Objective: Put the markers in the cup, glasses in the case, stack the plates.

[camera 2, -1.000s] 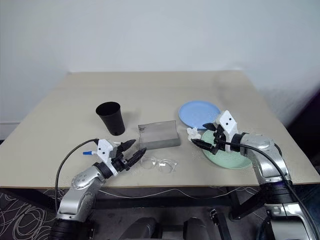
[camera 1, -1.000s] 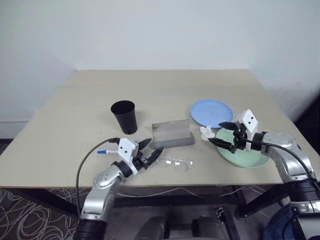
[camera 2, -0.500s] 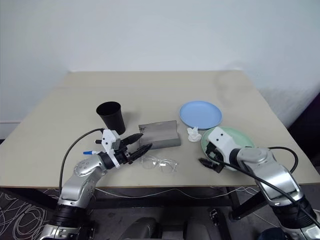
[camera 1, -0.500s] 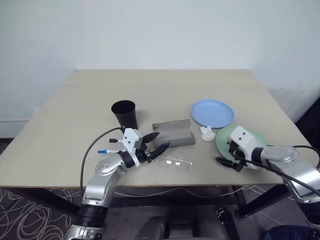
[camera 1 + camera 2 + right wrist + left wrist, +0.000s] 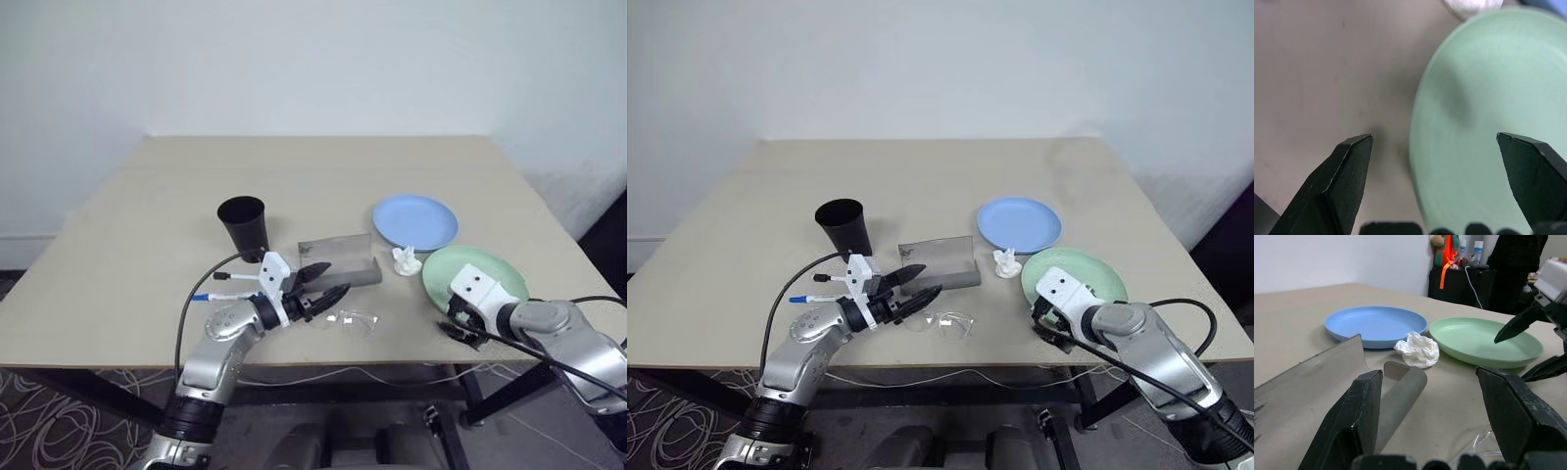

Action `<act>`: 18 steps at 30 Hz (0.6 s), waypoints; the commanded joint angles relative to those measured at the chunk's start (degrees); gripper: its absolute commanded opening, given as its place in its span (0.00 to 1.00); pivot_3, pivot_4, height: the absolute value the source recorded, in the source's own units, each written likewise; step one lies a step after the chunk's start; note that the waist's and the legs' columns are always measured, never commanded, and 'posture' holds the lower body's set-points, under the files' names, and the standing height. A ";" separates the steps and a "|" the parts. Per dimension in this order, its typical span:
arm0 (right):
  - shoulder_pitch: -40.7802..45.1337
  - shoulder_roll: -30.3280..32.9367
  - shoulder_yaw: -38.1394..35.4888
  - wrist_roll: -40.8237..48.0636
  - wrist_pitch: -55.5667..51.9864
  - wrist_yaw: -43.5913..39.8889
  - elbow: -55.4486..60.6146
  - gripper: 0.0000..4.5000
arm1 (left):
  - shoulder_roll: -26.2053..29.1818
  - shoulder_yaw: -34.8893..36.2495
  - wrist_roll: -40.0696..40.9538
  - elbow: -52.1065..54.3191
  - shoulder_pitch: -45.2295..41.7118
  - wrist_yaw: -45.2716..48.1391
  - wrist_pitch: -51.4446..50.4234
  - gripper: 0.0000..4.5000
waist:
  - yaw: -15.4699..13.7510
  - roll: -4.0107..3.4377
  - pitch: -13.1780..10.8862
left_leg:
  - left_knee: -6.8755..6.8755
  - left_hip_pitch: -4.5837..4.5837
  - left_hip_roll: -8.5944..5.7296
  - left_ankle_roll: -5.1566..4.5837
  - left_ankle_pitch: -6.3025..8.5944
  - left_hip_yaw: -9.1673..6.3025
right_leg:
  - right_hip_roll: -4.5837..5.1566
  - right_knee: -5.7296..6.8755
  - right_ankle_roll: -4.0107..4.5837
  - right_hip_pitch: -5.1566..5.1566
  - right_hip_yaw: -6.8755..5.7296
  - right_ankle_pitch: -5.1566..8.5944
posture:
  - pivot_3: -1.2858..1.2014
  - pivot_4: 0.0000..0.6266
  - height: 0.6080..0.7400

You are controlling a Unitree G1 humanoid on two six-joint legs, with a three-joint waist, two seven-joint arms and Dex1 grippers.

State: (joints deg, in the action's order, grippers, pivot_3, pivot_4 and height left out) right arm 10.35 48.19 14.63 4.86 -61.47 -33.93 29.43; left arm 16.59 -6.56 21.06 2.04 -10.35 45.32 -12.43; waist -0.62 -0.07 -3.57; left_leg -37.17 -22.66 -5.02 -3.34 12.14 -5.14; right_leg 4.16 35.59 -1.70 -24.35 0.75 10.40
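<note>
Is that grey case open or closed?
Open: the case's smoky lid stands raised, and the glasses lie outside on the table.

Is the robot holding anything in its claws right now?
No. Left gripper and right gripper are both open and empty.

The surface (image 5: 323, 176) is a light beige square top. The black cup (image 5: 243, 227) stands upright left of the middle. Just to its right is the grey case (image 5: 340, 261), with its smoky lid raised open. In front of the case lie the clear glasses (image 5: 351, 319), near the front edge. Two markers lie left of the glasses: the one with a blue cap (image 5: 201, 297) and, just behind it, the one with a black cap (image 5: 223, 277). The light blue plate (image 5: 415, 222) lies on the right side, and the mint green plate (image 5: 475, 272) lies in front of it. Between the case and the plates there is a small crumpled white lump (image 5: 406, 260).
</note>
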 commanded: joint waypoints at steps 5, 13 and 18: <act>-2.34 0.91 -0.74 -3.70 -0.42 4.39 3.67 0.77 | 0.32 -0.55 0.84 3.11 -1.87 1.36 -1.39 0.72 | 0.00 0.04 -0.02 | 0.00 0.00 0.00 0.00 0.00 -0.02 | 0.02 0.00 0.00 0.03 -0.02 0.00 | 0.52 0.00 1.00; -4.52 1.19 -0.81 -6.35 -0.19 5.97 4.90 0.16 | 0.43 -0.72 0.68 1.98 -3.00 2.42 -1.88 0.72 | 0.04 0.06 -0.04 | 0.00 0.00 0.00 0.00 0.00 -0.01 | 0.02 0.00 0.00 0.02 -0.02 0.00 | 0.52 0.00 1.00; -4.95 1.32 -1.04 -7.14 -0.17 6.13 4.72 0.10 | 0.20 -0.96 0.52 1.29 -3.72 2.57 -1.81 0.72 | 0.02 0.10 -0.05 | 0.00 -0.01 0.01 0.00 0.00 -0.03 | 0.02 0.00 0.00 0.03 -0.04 0.00 | 0.52 0.00 1.00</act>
State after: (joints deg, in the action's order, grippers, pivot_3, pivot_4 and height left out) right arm 5.16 48.83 14.71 -0.74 -61.49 -29.24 33.14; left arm 16.99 -7.79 21.21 2.61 -12.41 47.55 -14.61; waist -0.59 0.02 -3.62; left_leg -37.17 -22.67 -5.02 -3.34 12.14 -5.16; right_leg 4.19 35.59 -1.70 -24.33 0.71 10.40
